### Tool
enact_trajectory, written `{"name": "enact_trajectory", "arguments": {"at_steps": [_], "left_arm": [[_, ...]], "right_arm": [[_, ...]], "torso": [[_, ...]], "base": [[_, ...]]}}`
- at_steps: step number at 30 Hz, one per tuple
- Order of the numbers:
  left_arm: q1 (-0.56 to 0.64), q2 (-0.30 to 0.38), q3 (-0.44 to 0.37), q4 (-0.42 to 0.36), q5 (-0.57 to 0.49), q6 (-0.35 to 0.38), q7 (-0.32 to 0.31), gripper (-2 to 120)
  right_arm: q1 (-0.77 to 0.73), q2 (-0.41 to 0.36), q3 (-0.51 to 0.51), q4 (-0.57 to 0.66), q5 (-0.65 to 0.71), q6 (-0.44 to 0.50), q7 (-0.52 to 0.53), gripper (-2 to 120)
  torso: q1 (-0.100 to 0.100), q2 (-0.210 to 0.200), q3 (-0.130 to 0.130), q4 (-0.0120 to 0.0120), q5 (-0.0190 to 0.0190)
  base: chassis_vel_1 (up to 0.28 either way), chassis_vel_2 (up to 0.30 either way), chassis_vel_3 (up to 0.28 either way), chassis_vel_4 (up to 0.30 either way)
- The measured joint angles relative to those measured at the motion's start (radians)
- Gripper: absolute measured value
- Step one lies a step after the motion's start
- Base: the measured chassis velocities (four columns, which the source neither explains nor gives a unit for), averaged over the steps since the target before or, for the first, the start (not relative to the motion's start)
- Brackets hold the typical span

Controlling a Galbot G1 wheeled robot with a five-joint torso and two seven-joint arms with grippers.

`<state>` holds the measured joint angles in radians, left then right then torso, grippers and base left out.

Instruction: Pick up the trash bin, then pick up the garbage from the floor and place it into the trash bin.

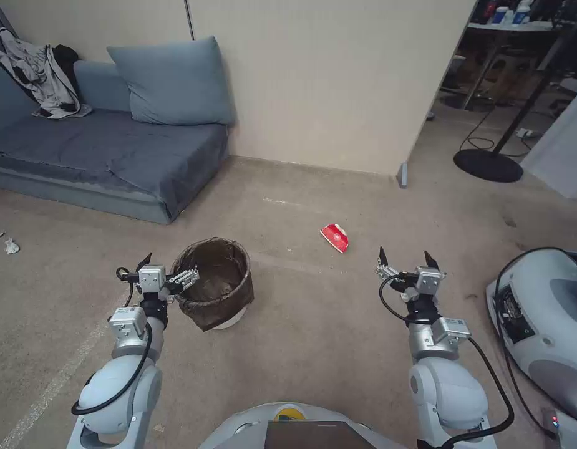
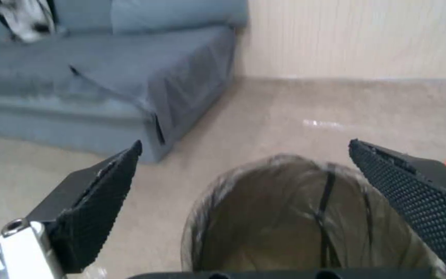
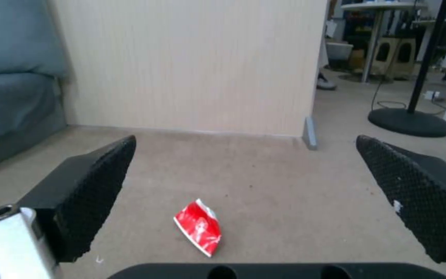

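The trash bin [image 1: 214, 285] is a small round white bin with a dark brown bag folded over its rim, upright on the carpet. My left gripper [image 1: 169, 265] is open at the bin's left rim, one finger right at the bag's edge. In the left wrist view the bin [image 2: 285, 217] lies low between the spread fingers of the left gripper [image 2: 244, 142]. A piece of garbage, a red-and-white crumpled carton [image 1: 335, 237], lies on the floor to the right of the bin. My right gripper [image 1: 405, 252] hangs open and empty just short of it; the carton [image 3: 198, 228] shows ahead of that gripper [image 3: 244, 137].
A blue sofa [image 1: 113, 156] with a cushion and clothes fills the left. A small white scrap [image 1: 12, 246] lies on the floor at far left. A beige partition wall [image 1: 325, 81] stands behind. A lamp-stand base [image 1: 488, 165] and a white machine [image 1: 544, 324] are on the right.
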<state>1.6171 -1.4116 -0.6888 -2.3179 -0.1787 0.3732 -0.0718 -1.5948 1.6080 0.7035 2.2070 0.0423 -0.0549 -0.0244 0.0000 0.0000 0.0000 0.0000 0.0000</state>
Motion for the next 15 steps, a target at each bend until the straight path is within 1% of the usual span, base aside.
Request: {"name": "enact_trajectory", "arguments": {"at_steps": [3, 4, 5, 8, 11, 13, 15], "left_arm": [[-0.03, 0.036, -0.023, 0.019, -0.063, 0.071, -0.006, 100], [-0.03, 0.036, -0.023, 0.019, -0.063, 0.071, -0.006, 100], [-0.04, 0.047, -0.029, 0.028, -0.076, 0.087, -0.006, 100], [-0.074, 0.099, -0.046, 0.076, -0.121, 0.139, -0.008, 100], [-0.086, 0.116, -0.047, 0.092, -0.142, 0.158, -0.011, 100], [-0.119, 0.146, -0.036, 0.126, -0.19, 0.213, -0.04, 100], [-0.128, 0.153, -0.031, 0.135, -0.201, 0.226, -0.051, 100]], "right_arm": [[0.0, 0.0, 0.0, -0.005, 0.001, 0.0, 0.001, 100], [0.0, 0.0, 0.0, -0.005, 0.001, 0.0, 0.001, 100], [-0.001, 0.0, 0.0, -0.007, 0.001, 0.0, 0.002, 100], [-0.002, 0.0, 0.0, -0.015, 0.003, 0.001, 0.004, 100], [-0.003, 0.0, 0.001, -0.019, 0.004, 0.002, 0.004, 100], [-0.002, 0.0, 0.002, -0.029, 0.007, 0.002, 0.007, 100], [-0.002, 0.0, 0.002, -0.032, 0.008, 0.002, 0.007, 100]], "torso": [[0.0, 0.0, 0.0, 0.0, 0.0], [0.0, 0.0, 0.0, 0.0, 0.0], [0.0, 0.0, 0.0, 0.0, 0.0], [0.0, 0.0, 0.0, -0.0002, 0.0], [0.0, 0.0, 0.0, 0.0, -0.0001], [0.0, 0.0, 0.0, -0.0001, -0.0001], [0.0, 0.0, 0.0, 0.0, -0.0002]], "base": [[0.0, 0.0, 0.0, 0.0], [0.0, 0.0, 0.0, 0.0], [0.0, 0.0, 0.0, 0.0], [0.0, 0.0, 0.0, 0.0], [0.0, 0.0, 0.0, 0.0], [0.0, 0.0, 0.0, 0.0], [0.0, 0.0, 0.0, 0.0]]}}
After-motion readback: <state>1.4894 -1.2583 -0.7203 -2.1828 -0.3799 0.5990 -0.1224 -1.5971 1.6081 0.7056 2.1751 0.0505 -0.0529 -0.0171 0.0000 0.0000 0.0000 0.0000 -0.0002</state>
